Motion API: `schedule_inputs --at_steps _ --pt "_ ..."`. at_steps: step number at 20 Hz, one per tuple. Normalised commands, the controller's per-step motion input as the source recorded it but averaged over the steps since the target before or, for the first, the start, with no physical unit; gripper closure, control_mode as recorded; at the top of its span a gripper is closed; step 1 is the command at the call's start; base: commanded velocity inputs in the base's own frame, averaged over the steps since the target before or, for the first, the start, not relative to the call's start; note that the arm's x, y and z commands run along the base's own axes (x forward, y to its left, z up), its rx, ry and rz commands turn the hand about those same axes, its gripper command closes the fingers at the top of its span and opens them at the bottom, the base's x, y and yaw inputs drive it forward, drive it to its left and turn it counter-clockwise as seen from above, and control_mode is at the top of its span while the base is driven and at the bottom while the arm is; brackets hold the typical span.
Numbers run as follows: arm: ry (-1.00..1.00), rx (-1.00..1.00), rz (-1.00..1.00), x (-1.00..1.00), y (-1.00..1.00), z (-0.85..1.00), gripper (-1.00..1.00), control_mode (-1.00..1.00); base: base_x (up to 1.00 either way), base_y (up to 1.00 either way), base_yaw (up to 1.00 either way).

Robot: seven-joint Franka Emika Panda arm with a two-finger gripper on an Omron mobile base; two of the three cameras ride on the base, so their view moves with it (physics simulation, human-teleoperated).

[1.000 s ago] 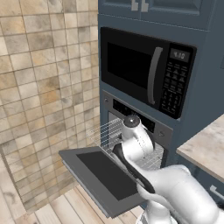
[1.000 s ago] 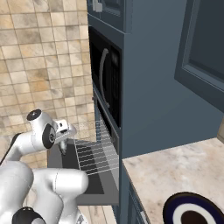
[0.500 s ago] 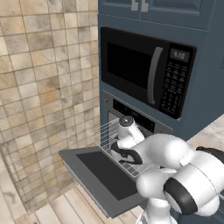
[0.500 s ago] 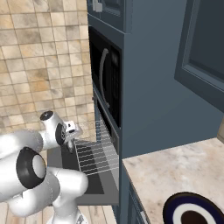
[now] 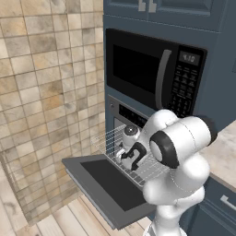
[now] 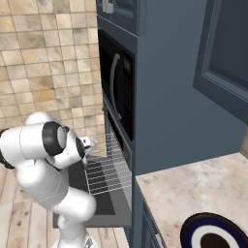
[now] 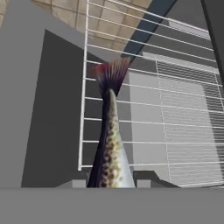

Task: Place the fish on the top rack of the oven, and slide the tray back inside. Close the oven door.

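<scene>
My gripper (image 7: 111, 183) is shut on the fish (image 7: 110, 148), a slender dark speckled fish with a pale edge, its reddish tail pointing away from the hand. Below it lies the top rack (image 7: 175, 113), a silvery wire grid pulled out of the oven (image 5: 133, 115) over the open oven door (image 5: 106, 184). In the left base view the gripper (image 5: 127, 161) hovers just above the rack (image 5: 154, 169), near its left front corner. In the right base view the gripper (image 6: 87, 144) sits above the rack (image 6: 109, 174) and the lowered door (image 6: 104, 213).
A black microwave (image 5: 147, 69) is built in above the oven. Blue cabinetry (image 6: 164, 97) frames both. A marble counter (image 6: 193, 189) to the right carries a dark blue white-ringed plate (image 6: 191, 238). A tiled wall (image 5: 46, 92) stands left of the oven. My bulky elbow (image 5: 179, 143) is raised high, well above the level of the lowered door.
The arm has folded, bringing its elbow up and away from the cameras. The hand has moved with the fish from over the open door to the front edge of the pulled-out rack, toward the oven.
</scene>
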Motion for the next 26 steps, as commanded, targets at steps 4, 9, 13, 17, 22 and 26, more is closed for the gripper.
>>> schedule_inputs --at_steps 4,9,13,17,22,26 --pt "0.0 0.0 -0.01 0.53 0.0 -0.36 1.0 -1.0 0.0 0.0 0.0" --pt "0.0 0.0 -0.01 0.56 0.02 -0.36 1.0 -1.0 0.0 0.0 0.0" --pt "0.0 -0.01 -0.02 0.51 0.19 -0.6 1.0 -1.0 0.0 0.0 0.0" --pt "0.0 -0.05 -0.03 0.32 0.49 -0.85 1.0 -1.0 0.0 0.0 0.0" --pt "0.0 -0.02 -0.06 0.45 0.33 -0.54 1.0 -1.0 0.0 0.0 0.0" --pt "0.0 0.0 -0.12 0.52 0.01 -0.25 1.0 -1.0 0.0 0.0 0.0"
